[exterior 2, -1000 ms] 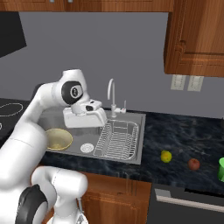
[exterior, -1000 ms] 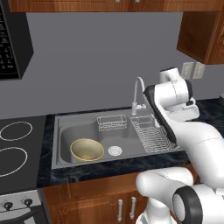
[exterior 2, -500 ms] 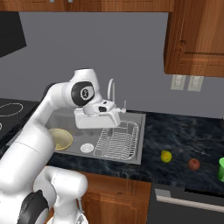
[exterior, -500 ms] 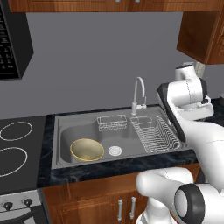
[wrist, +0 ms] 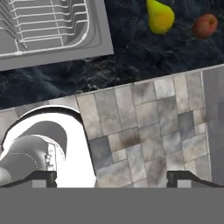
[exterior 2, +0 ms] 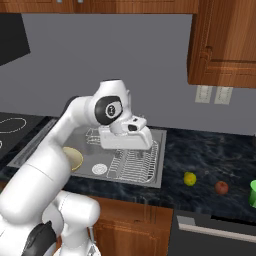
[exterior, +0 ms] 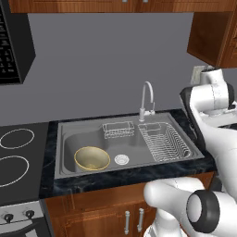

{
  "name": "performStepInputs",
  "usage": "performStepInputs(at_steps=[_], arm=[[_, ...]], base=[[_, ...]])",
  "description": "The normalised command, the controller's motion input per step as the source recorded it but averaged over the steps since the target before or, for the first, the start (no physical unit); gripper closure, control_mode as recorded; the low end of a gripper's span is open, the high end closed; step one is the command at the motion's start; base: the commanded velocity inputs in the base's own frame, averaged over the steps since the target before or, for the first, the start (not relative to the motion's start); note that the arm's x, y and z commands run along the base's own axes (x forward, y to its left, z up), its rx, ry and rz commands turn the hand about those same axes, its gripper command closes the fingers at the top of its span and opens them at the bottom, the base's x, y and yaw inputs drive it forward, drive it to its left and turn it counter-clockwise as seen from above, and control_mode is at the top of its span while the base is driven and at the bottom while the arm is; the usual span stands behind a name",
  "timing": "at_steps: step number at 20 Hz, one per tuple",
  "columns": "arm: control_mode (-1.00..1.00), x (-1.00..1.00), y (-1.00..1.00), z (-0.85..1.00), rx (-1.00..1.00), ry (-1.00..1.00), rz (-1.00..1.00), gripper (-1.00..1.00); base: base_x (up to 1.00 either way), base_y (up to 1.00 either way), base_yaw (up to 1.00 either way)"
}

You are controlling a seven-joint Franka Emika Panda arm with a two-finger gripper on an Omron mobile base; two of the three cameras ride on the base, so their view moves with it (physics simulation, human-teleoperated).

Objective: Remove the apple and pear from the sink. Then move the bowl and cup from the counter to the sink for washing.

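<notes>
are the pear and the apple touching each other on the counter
Apart. In the hand view, bare dark counter shows between the pear and the apple; the right base view shows the same gap.

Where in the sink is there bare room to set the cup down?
Free: the sink floor around the drain, between the bowl and the wire rack. Crowded: the basin's left, taken by the bowl, and the rack side.

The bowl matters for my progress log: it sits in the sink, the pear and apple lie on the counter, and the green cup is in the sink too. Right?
Not quite. The cup stands on the counter, past the apple and pear, as the right base view shows. The bowl is in the sink.
</notes>
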Motion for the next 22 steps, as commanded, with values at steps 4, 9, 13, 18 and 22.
performStepInputs(at_steps=[4, 9, 13, 18, 22], arm=[[-1.00, 0.00, -0.40, 0.04, 0.00, 0.00, -0.07, -1.00], [-1.00, 0.00, -0.39, 0.06, 0.00, 0.00, -0.03, -1.00], [-1.00, 0.00, -0.40, 0.01, 0.00, -0.03, 0.00, -1.00], [-1.00, 0.00, -0.43, 0.00, 0.00, -0.11, 0.00, -1.00], [-1.00, 0.00, -0.43, 0.00, 0.00, -0.15, 0.00, -1.00]], base=[[0.00, 0.00, 0.00], [0.00, 0.00, 0.00], [0.00, 0.00, 0.00], [0.00, 0.00, 0.00], [0.00, 0.00, 0.00]])
